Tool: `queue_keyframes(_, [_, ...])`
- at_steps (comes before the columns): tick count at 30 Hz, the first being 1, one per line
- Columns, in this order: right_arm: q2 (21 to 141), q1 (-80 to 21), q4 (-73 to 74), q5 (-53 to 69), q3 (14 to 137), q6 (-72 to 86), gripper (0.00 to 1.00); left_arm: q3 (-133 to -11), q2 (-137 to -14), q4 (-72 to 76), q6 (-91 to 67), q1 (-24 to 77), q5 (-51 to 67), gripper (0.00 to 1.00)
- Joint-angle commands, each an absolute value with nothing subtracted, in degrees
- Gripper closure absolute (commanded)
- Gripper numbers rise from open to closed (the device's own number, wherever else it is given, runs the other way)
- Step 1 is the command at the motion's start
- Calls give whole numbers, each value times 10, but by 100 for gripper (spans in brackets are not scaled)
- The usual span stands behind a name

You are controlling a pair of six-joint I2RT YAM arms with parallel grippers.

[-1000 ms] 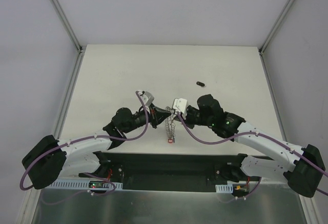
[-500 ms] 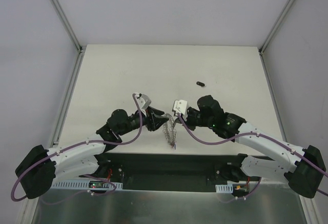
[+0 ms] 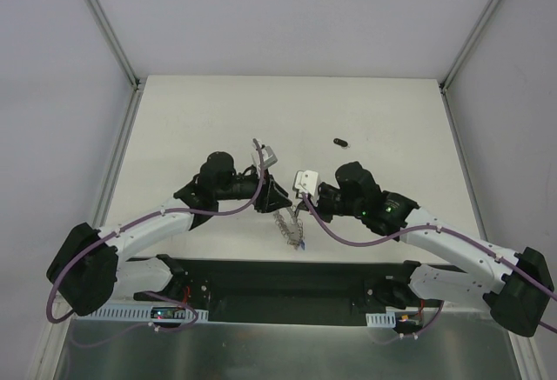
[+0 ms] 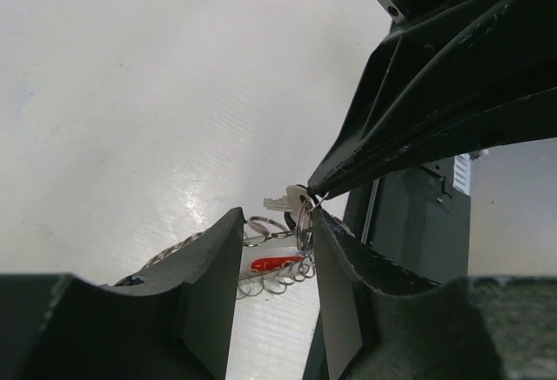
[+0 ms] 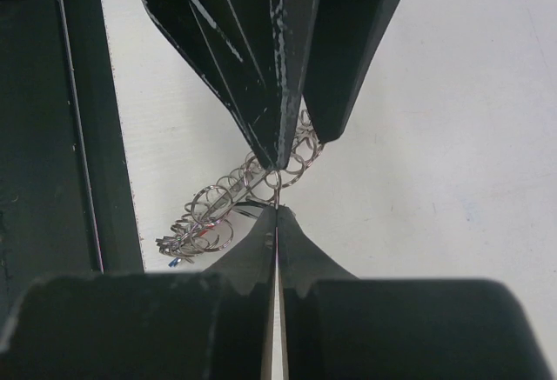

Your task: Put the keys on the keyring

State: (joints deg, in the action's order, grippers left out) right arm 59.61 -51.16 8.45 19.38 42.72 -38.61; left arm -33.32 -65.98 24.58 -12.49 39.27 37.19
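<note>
The keyring point(image 3: 291, 226) is a bunch of wiry silver loops hanging between the two grippers, with a red tag point(image 4: 277, 263) and a blue tag point(image 5: 174, 260). My right gripper point(image 3: 297, 205) is shut on one loop point(image 5: 274, 180) at its top and shows in the right wrist view point(image 5: 276, 213). My left gripper point(image 3: 278, 200) is open, its fingers either side of the loops point(image 4: 277, 234), and one ring point(image 4: 304, 225) touches its right finger point(image 4: 339, 267). One tiny black key point(image 3: 340, 143) lies on the table behind the right arm. The second black key is out of view.
A small silver key-shaped piece point(image 4: 285, 199) hangs with the loops just under the right fingertips. The black base plate point(image 3: 287, 280) runs along the near table edge, just below the hanging loops. Grey frame rails point(image 3: 117, 184) border the white table.
My left arm has turned its wrist and moved its gripper only slightly. The hanging loops have shifted slightly right. The right arm has stayed put.
</note>
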Motion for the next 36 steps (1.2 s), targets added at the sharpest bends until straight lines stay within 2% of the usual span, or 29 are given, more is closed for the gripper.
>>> queue_keyframes(1, [577, -516, 77, 206, 438, -395, 99, -374, -690, 233, -136, 388, 453, 64])
queue_keyframes(13, [577, -517, 80, 203, 438, -395, 99, -403, -726, 192, -146, 388, 485, 71])
queue_keyframes(20, [574, -517, 79, 194, 437, -395, 99, -407, -730, 176, -138, 388, 495, 86])
queue_keyframes(24, [573, -517, 78, 192, 436, -395, 99, -408, -728, 165, -131, 385, 496, 100])
queue_keyframes(36, [566, -517, 84, 185, 435, -399, 99, -380, -650, 161, -127, 353, 410, 100])
